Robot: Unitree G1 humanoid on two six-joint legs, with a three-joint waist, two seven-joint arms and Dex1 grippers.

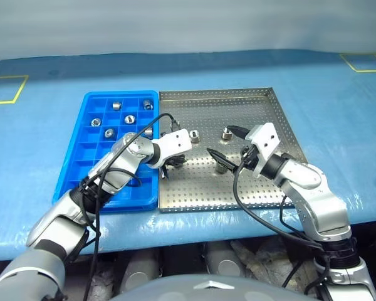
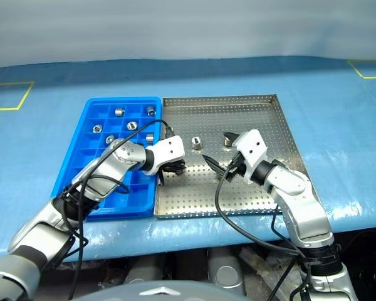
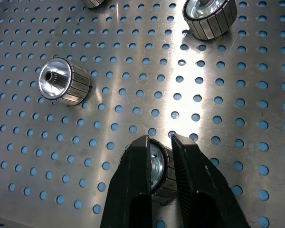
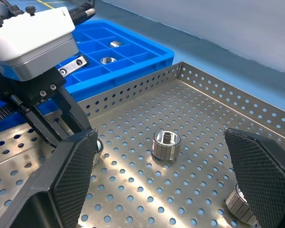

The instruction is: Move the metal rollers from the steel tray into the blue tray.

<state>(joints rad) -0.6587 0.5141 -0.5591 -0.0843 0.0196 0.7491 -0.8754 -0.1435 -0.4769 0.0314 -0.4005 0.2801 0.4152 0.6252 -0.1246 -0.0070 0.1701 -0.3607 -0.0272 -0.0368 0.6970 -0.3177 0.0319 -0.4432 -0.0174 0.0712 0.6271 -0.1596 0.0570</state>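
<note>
The steel tray lies on the blue table cover, with the blue tray against its left side. My left gripper reaches down into the steel tray near its left edge. Its two black fingers are shut on a metal roller that rests on the perforated floor. Two more rollers lie just beyond it. My right gripper hovers open over the tray's middle, with a roller lying beyond its spread fingers. Several rollers sit in the blue tray's far compartments.
The steel tray's low perforated rim stands between the two trays. Yellow tape marks lie on the table cover at the far left and far right. Black cables loop off both wrists over the trays' near edges.
</note>
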